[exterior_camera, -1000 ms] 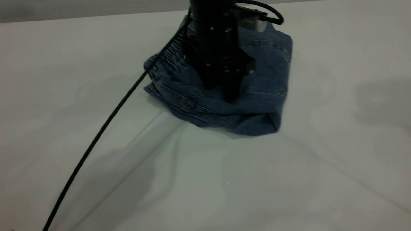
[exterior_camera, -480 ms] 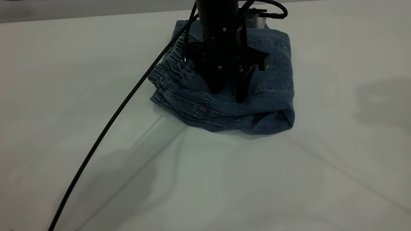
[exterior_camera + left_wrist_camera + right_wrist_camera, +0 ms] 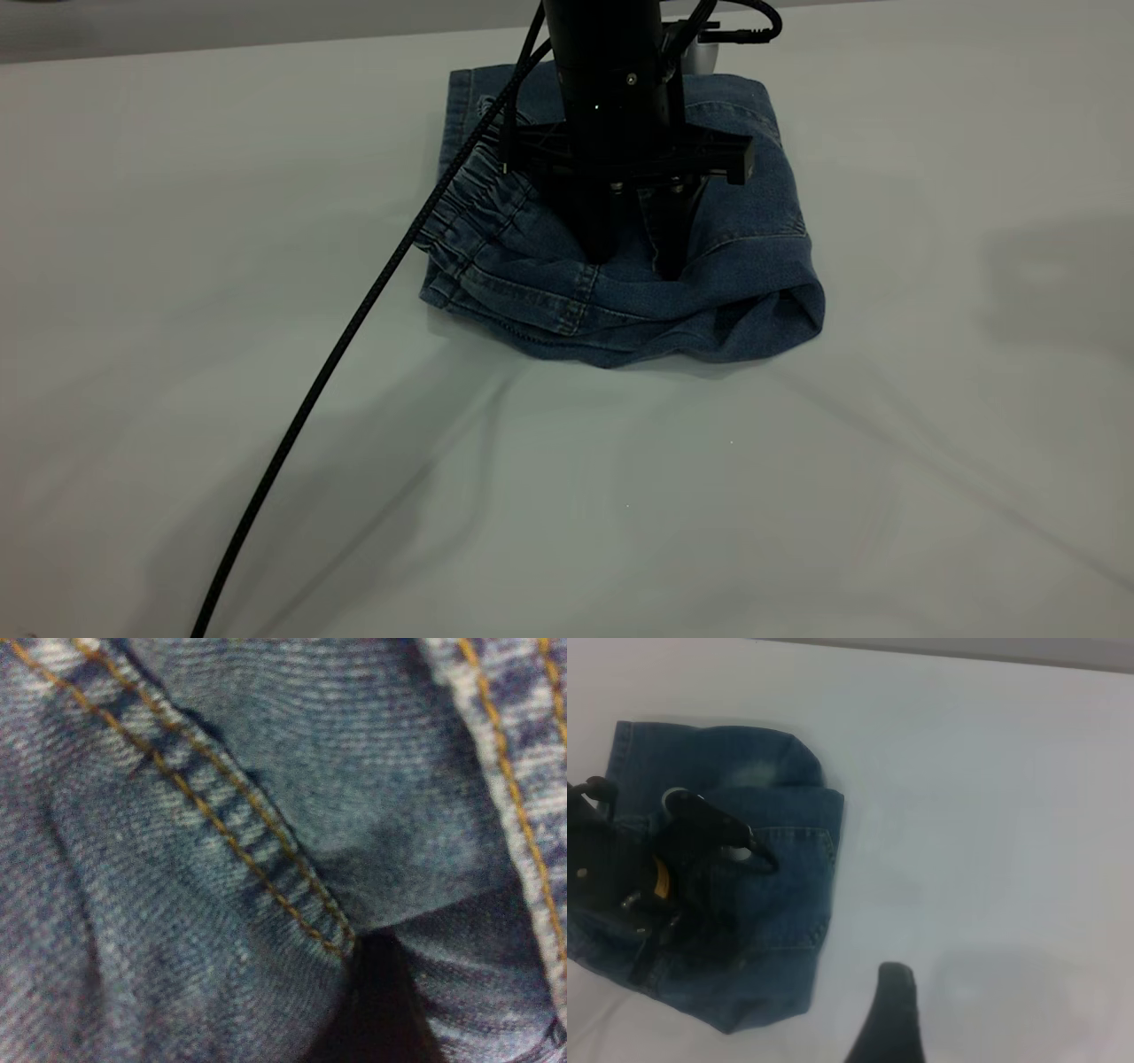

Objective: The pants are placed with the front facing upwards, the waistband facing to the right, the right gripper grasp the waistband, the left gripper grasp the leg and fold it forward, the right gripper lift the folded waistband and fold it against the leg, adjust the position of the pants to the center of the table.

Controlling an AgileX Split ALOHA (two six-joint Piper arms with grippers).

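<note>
The blue denim pants [image 3: 753, 266] lie folded in a thick bundle on the white table [image 3: 620, 496], toward its far side. The ruffled waistband [image 3: 469, 199] shows on the bundle's left edge. My left gripper [image 3: 633, 257] stands upright on the middle of the bundle, fingers pressed into the denim part open, without pinching it. The left wrist view is filled with denim [image 3: 221, 904] and tan stitching. My right gripper [image 3: 957, 1019] hovers over bare table to one side of the pants [image 3: 780, 904], open, with one finger [image 3: 890, 1010] showing. It is out of the exterior view.
The left arm's black cable [image 3: 354, 328] trails from the gripper across the table to the near left corner. Soft shadows fall on the table in front of the pants. Bare table surrounds the bundle on all sides.
The left gripper has turned on its axis and shifted slightly right. The pants have turned and slid with it, and their near right corner now lies farther right.
</note>
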